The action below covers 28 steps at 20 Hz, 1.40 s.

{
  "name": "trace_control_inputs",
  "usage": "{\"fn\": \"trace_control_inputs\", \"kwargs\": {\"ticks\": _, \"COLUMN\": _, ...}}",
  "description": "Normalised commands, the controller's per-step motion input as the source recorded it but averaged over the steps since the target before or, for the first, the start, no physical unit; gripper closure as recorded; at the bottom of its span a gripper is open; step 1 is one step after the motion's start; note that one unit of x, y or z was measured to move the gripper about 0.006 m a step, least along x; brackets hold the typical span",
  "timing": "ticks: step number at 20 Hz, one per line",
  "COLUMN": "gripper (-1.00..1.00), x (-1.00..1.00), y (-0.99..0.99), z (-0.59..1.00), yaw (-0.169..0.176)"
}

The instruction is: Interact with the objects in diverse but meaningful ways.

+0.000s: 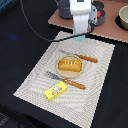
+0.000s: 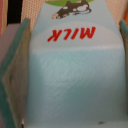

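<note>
While we are looking through both cameras, we are noting the following.

Gripper [image 1: 81, 34]: we are seeing it hanging at about 12 o'clock over the woven placemat [image 1: 97, 80], with a black cable arcing away from the arm toward 10 o'clock.

Grip state: in the wrist view we are seeing the two teal finger pads [image 2: 15, 75] pressing against both sides of the pale blue-white carton [image 2: 75, 75], so the jaws are clamping the carton.

Carton: we are reading "MILK" in red letters on its face and seeing a black-and-white cow picture above the word; in the exterior view only a sliver of pale blue is showing under the fingers at the mat's far edge.

Bread loaf [image 1: 69, 64]: it is sitting on the round tan plate [image 1: 62, 72] at the mat's centre.

Knife [image 1: 82, 57]: lying just beyond the plate, toward 1 o'clock.

Fork [image 1: 65, 80]: lying just beside the plate at 6 o'clock.

Butter packet [image 1: 56, 90]: resting on the mat at about 7 o'clock, well apart from the gripper.
</note>
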Motion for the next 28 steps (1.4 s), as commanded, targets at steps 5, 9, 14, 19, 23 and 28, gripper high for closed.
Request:
{"fn": "trace_control_inputs", "kwargs": {"ticks": 5, "gripper": 1.0, "x": 0.0, "y": 0.02, "z": -0.17, "yaw": -0.01}}
{"fn": "trace_control_inputs", "kwargs": {"ticks": 9, "gripper": 1.0, "x": 0.0, "y": 0.0, "z": -0.1, "yaw": 0.0}}
{"fn": "trace_control_inputs", "kwargs": {"ticks": 14, "gripper": 1.0, "x": 0.0, "y": 0.0, "z": -0.04, "yaw": 0.0}}
{"fn": "trace_control_inputs", "kwargs": {"ticks": 19, "gripper": -1.0, "x": 0.0, "y": 0.0, "z": 0.0, "yaw": 0.0}}
{"fn": "trace_control_inputs", "kwargs": {"ticks": 23, "gripper": -1.0, "x": 0.0, "y": 0.0, "z": 0.04, "yaw": 0.0}}
{"fn": "trace_control_inputs", "kwargs": {"ticks": 28, "gripper": -1.0, "x": 0.09, "y": 0.07, "z": 0.83, "yaw": 0.003}}
